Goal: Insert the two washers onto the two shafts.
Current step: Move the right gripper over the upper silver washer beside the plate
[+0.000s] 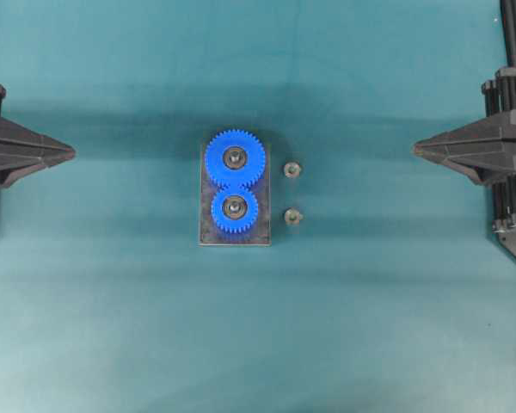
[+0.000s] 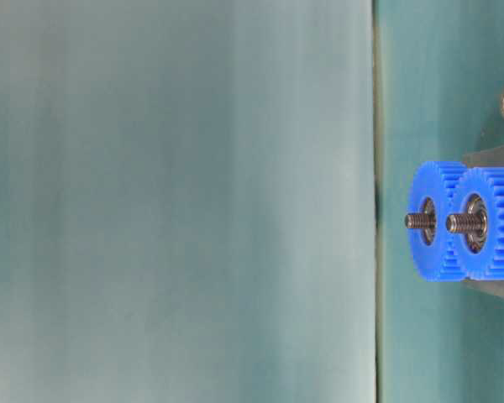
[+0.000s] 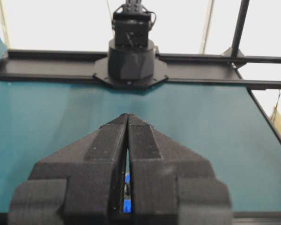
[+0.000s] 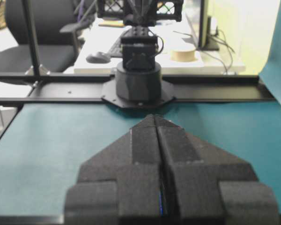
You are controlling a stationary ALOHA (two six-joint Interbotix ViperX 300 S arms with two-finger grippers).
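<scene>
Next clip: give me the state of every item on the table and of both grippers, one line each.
Left gripper: jaws shut, empty, at the table's left edge.
Right gripper: jaws shut, empty, at the right edge.
Larger blue gear: seated on its shaft, meshed with the smaller.
Smaller blue gear: seated on its shaft.
Base plate: flat on the table.
Two small metal parts: loose beside the plate, untouched.

Left gripper (image 1: pixel 69 153) parked at the left edge of the tabletop, jaws pressed together to a point aimed toward the table middle. Right gripper (image 1: pixel 418 149) mirrors it at the right edge, jaws closed, tip pointing inward. Both empty, well apart, roughly level with each other. Wrist views confirm it: left fingers (image 3: pixel 107 145) meet at the tip, right fingers (image 4: pixel 145 140) likewise.
</scene>
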